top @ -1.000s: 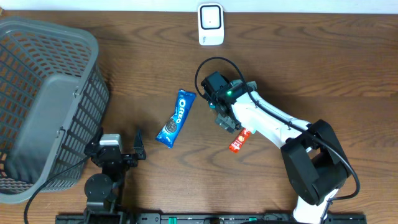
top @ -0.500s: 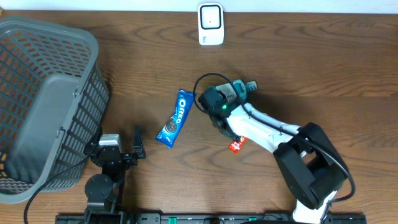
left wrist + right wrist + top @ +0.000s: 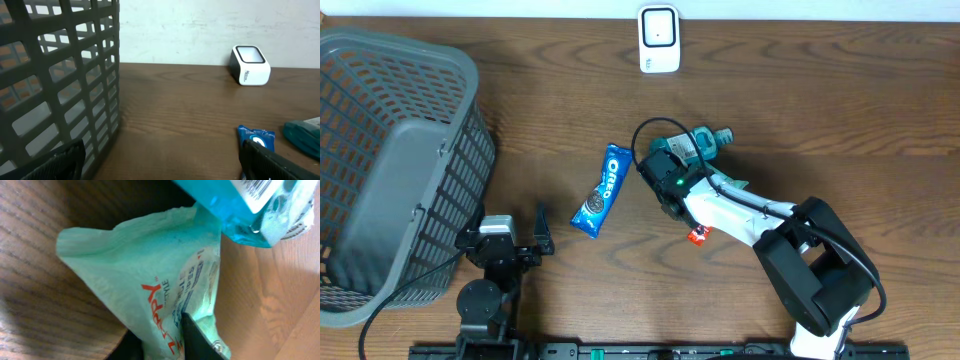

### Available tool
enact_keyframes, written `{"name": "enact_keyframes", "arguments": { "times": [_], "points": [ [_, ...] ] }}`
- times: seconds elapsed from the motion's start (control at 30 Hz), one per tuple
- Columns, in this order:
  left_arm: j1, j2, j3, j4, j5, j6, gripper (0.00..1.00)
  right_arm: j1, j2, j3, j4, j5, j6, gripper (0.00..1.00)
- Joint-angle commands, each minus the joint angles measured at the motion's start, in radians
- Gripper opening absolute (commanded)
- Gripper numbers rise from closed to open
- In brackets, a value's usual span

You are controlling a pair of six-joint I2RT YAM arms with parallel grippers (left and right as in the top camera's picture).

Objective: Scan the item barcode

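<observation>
My right gripper point(image 3: 165, 341) is shut on a pale green packet point(image 3: 150, 280) with red lettering, which is pinched between the two dark fingers just above the wood. In the overhead view that gripper point(image 3: 672, 195) sits mid-table, to the right of a blue Oreo pack point(image 3: 602, 190). A teal bottle point(image 3: 245, 210) with a barcode label lies just beyond the packet, and the overhead view shows the bottle point(image 3: 705, 140) too. The white scanner point(image 3: 659, 38) stands at the far edge. My left gripper point(image 3: 510, 222) rests open near the front edge, holding nothing.
A large grey basket point(image 3: 390, 170) fills the left side, right beside the left gripper point(image 3: 162, 167). A small red packet point(image 3: 698, 235) lies under the right arm. The left wrist view shows the scanner point(image 3: 250, 65) and the Oreo pack point(image 3: 256, 137).
The right gripper has closed from wide open onto the green packet, and its wrist has turned and shifted slightly toward the front edge. The left arm has not moved.
</observation>
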Motion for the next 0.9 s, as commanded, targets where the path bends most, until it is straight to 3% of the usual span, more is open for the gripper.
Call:
{"name": "enact_keyframes", "arguments": {
  "times": [0.0, 0.13, 0.23, 0.37, 0.67, 0.87],
  "points": [
    [-0.003, 0.002, -0.018, -0.040, -0.023, 0.013, 0.98, -0.006, 0.024, 0.005, -0.031, -0.096, 0.099, 0.01],
    [-0.003, 0.002, -0.018, -0.040, -0.023, 0.014, 0.98, -0.023, -0.032, 0.128, -0.207, -0.267, 0.151, 0.01],
    [-0.003, 0.002, -0.018, -0.040, -0.023, 0.014, 0.98, -0.071, -0.096, 0.306, -0.441, -0.608, 0.150, 0.01],
    [-0.003, 0.002, -0.018, -0.040, -0.023, 0.013, 0.98, -0.159, -0.149, 0.437, -0.618, -0.959, 0.127, 0.01],
    [-0.003, 0.002, -0.018, -0.040, -0.023, 0.013, 0.98, -0.377, -0.164, 0.381, -0.668, -1.868, 0.023, 0.02],
    [-0.003, 0.002, -0.018, -0.040, -0.023, 0.014, 0.98, -0.401, -0.164, 0.364, -0.716, -2.075, 0.126, 0.01]
  ]
}}
